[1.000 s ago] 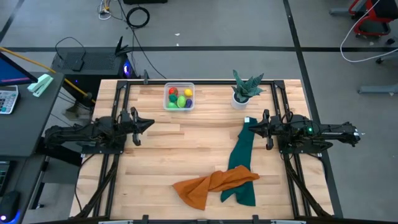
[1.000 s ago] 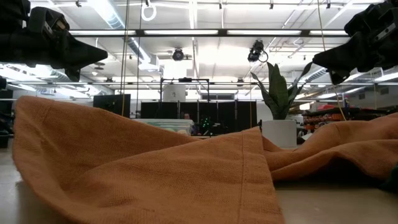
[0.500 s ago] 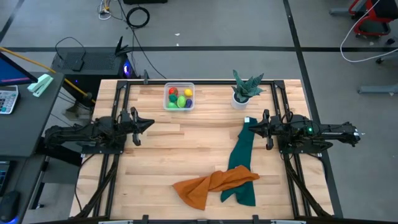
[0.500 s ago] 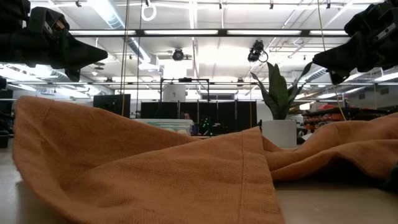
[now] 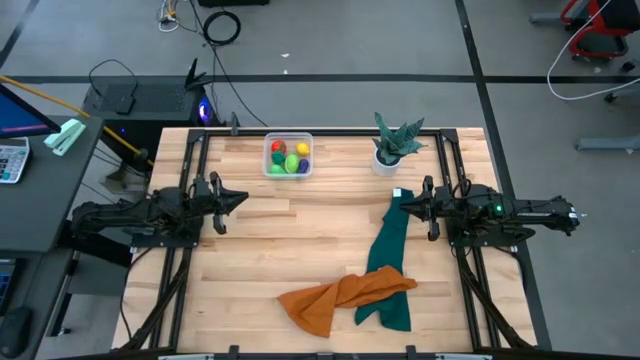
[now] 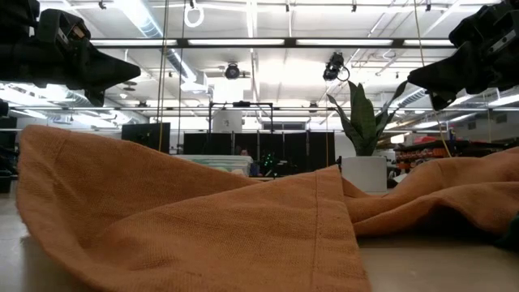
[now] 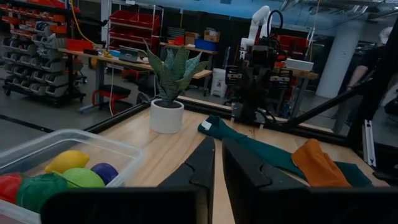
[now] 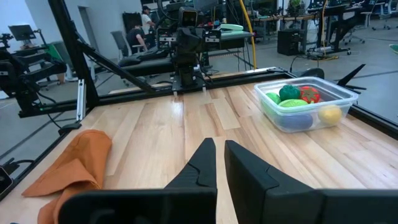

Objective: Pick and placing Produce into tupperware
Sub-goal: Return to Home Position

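The produce [image 5: 288, 157] is in neither gripper. The left gripper [image 5: 238, 198] and the right gripper [image 5: 402, 208] hover over the sides of the wooden table [image 5: 250, 250], facing each other. Each has its fingers drawn almost together, with nothing between them.

Farther out, at the far edge, the pieces lie heaped in the tupperware [image 5: 266, 155]: red, yellow, purple, dark green and light green show. I judge them light, smooth, rounded plastic toys, stiff and likely to slip, so a grip across the widest part would suit. The clear box looks thin and a little flexible; its wall is the place to hold. A potted plant [image 5: 392, 142] stands near it, and a green cloth [image 5: 385, 255] and an orange cloth [image 5: 335, 298] lie nearer.
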Controlling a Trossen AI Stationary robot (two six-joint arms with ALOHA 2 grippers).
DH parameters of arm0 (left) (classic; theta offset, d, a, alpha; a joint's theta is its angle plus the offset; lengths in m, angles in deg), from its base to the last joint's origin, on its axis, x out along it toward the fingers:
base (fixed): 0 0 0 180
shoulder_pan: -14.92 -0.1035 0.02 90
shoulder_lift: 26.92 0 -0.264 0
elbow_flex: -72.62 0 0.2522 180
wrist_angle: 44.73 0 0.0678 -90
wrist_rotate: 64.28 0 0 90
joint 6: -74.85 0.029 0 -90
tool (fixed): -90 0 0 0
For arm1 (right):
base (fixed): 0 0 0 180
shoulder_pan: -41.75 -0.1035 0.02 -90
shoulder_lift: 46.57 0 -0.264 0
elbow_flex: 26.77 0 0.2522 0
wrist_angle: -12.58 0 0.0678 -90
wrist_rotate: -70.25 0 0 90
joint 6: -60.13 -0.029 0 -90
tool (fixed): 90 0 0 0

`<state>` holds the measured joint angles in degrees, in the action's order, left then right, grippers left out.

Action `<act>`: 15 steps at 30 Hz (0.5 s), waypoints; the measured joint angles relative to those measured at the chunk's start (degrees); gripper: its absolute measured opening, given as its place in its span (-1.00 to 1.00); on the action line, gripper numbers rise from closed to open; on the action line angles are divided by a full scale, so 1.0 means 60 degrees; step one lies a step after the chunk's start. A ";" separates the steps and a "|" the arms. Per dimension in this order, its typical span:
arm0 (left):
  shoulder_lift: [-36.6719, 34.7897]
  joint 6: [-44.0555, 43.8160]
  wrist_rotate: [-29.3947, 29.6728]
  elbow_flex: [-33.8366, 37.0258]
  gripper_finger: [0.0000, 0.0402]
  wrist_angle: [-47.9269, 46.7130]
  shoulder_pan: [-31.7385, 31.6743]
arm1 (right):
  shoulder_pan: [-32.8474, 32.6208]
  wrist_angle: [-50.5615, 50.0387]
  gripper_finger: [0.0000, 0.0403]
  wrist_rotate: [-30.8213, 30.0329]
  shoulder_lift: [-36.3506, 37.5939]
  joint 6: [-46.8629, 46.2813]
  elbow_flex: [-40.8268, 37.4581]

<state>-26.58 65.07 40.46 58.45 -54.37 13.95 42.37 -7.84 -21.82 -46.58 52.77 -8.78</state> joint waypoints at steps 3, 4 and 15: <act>0.0000 -0.0004 0.0001 0.0000 -0.82 0.0000 0.0000 | 0.0000 0.0000 -1.00 0.0000 0.0000 0.0000 0.0000; 0.0000 0.0000 -0.0002 0.0000 -0.83 0.0000 0.0000 | 0.0000 0.0000 -1.00 0.0000 -0.0001 0.0000 0.0000; 0.0004 -0.0004 0.0001 0.0004 -0.84 0.0006 0.0000 | 0.0000 0.0000 -1.00 0.0000 -0.0003 0.0000 0.0000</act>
<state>-26.56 65.05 40.47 58.48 -54.34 13.95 42.37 -7.84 -21.82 -46.60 52.77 -8.78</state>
